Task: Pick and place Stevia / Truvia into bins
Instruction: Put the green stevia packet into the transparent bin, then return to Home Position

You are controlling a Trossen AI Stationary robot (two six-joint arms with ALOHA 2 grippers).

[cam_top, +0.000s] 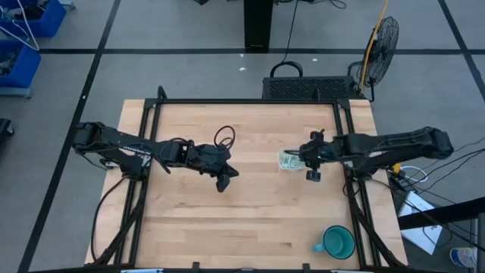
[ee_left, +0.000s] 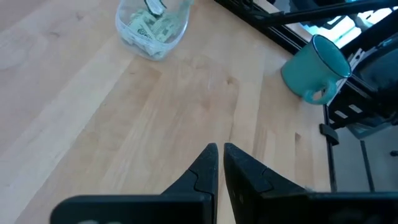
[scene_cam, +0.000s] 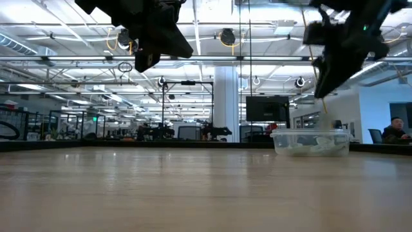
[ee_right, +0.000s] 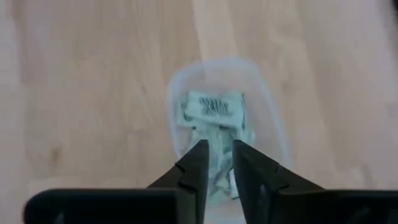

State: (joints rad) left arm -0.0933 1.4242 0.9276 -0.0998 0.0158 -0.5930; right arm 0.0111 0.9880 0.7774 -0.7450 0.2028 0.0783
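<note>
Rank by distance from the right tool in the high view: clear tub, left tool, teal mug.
From the right tool, nearest first:
1. Clear tub, holding sachets, right beside the tool, just toward the table's middle.
2. Teal mug, at the table's near right corner.
3. Left tool, past the tub, near the table's centre.

A large open-plan lab or industrial workspace: exposed ceiling trusses (scene_cam: 212,61) with strip lighting, distant workstations and a monitor (scene_cam: 267,108), a wooden tabletop (cam_top: 242,220), and a floor fan (cam_top: 383,39).
</note>
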